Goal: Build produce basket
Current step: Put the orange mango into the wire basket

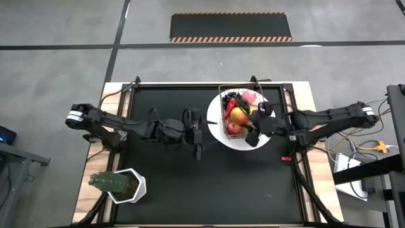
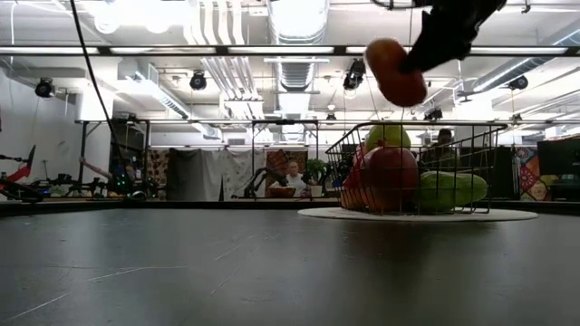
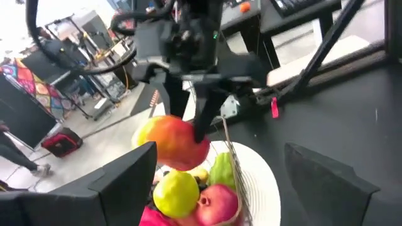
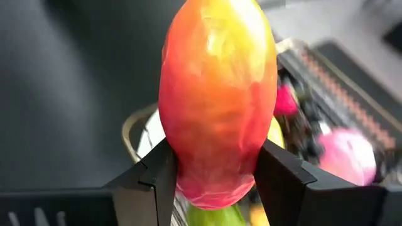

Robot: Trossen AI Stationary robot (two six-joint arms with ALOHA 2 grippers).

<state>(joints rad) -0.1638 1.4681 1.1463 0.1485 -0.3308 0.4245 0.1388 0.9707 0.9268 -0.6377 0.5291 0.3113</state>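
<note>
right tool (image 4: 217,172) clamped on red-yellow mango (image 4: 217,100), above basket (image 2: 412,172)

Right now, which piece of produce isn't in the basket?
The red-and-yellow mango, pinched between the right gripper's fingers above the basket. All other fruit sits inside the wire mesh.

A glossy, smooth red-and-yellow plastic mango (image 4: 217,100) above the thin wire-mesh metal basket (image 2: 412,167) on the matt black tabletop (image 1: 215,177)
</note>
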